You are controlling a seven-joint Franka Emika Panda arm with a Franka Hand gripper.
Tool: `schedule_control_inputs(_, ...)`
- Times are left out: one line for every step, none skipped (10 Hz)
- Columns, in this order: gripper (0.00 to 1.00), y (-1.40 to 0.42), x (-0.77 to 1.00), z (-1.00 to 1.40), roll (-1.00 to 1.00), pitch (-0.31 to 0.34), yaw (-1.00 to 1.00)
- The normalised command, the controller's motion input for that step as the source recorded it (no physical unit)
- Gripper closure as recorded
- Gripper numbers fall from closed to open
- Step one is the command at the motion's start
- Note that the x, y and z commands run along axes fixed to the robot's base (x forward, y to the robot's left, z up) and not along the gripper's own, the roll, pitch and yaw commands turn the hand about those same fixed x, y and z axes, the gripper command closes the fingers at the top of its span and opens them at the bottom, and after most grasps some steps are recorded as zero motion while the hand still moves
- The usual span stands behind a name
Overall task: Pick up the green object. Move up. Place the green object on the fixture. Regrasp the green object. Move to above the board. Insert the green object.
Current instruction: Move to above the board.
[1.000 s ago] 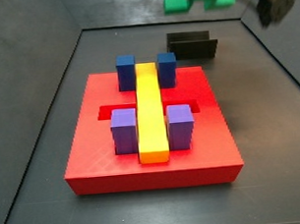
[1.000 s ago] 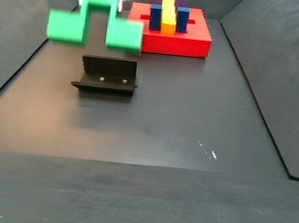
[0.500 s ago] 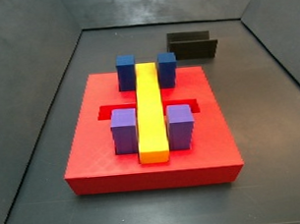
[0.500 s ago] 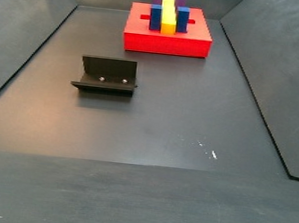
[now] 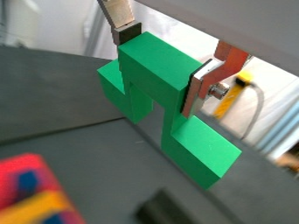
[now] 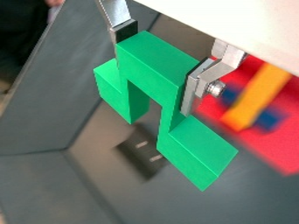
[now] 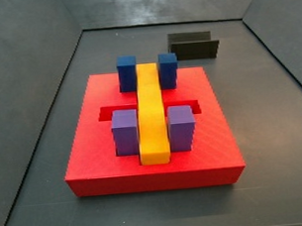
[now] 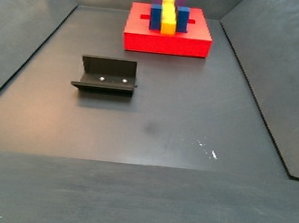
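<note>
Grey floor [image 8: 179,117] fills both side views, and I see no writing anywhere. On it sits the red board [image 7: 104,154] carrying its yellow bar [image 7: 151,110]. The fixture [image 8: 106,76] stands apart, bare. In both wrist views my gripper [image 5: 166,62], aloft and out of side view, clamps the green object [image 6: 158,83] by its raised middle.

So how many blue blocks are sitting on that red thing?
2. Both blue blocks stand at the far end of the red board, either side of the yellow bar. The hand holds the green object.
</note>
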Motion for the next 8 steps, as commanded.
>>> schedule_control_inputs(1.00, -0.87, -0.78, 0.21, -1.00, 0.103, -0.08)
schedule_control_inputs(1.00, -0.57, -0.55, 0.13, -1.00, 0.103, -0.08)
schedule_control_inputs(1.00, -0.23, -0.25, 0.05, -1.00, 0.109, -0.06)
schedule_control_inputs(1.00, -0.14, -0.17, 0.04, -1.00, 0.102, -0.06)
schedule_control_inputs(1.00, -0.05, -0.13, 0.02, -1.00, 0.083, -0.05)
schedule_control_inputs(1.00, -0.01, -0.11, 0.01, -1.00, 0.069, -0.05)
schedule_control_inputs(1.00, 0.02, -0.09, 0.01, -0.82, 0.031, -0.03)
schedule_control_inputs(1.00, 0.02, -0.08, 0.00, -0.60, -0.001, -0.02)
